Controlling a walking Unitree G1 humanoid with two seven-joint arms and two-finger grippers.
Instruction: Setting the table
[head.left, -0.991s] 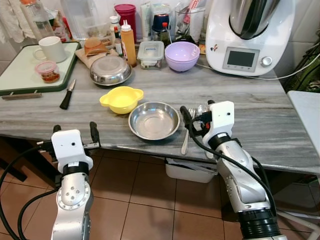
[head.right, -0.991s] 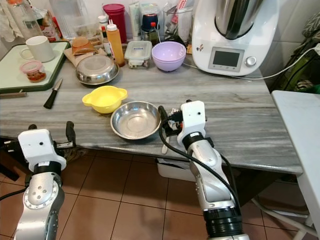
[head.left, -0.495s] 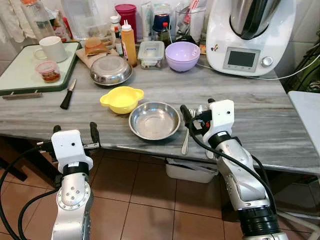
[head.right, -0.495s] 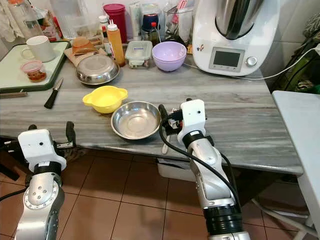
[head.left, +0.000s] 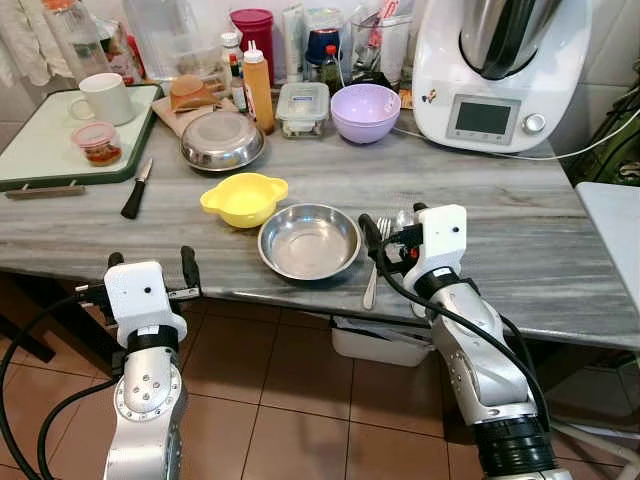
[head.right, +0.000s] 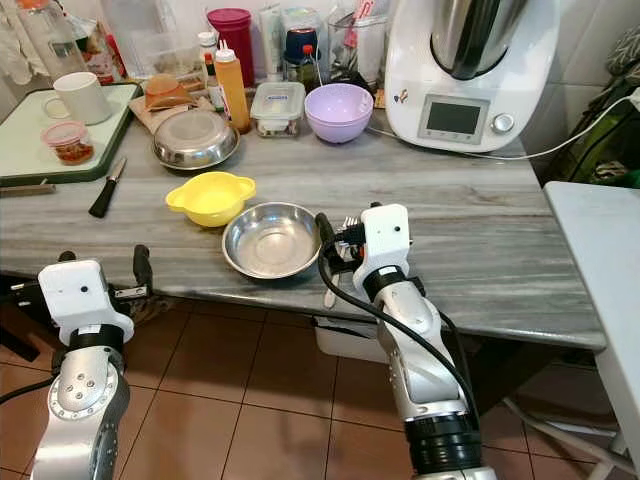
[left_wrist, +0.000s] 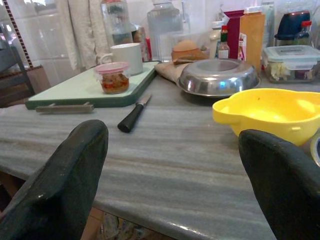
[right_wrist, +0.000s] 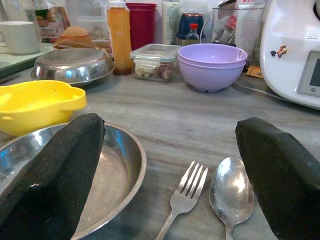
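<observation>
Steel bowl (head.left: 309, 240) near counter edge, right end effector (right_wrist: 170, 175) released over fork (right_wrist: 183, 197), spoon (right_wrist: 231, 192)

Right arm: raised from lower right, forearm angled up and forward, white wrist block level.
Right gripper (head.left: 390, 235): fingers spread wide, pointing forward, nothing held between them.
Left arm: upright at lower left, wrist block on top.
Left gripper (head.left: 148, 262): fingers (left_wrist: 60, 185) spread wide, pointing forward, nothing held.

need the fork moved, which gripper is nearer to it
Right. The right gripper hovers open right over the fork; the left gripper sits off the counter's near edge, well left.
</observation>
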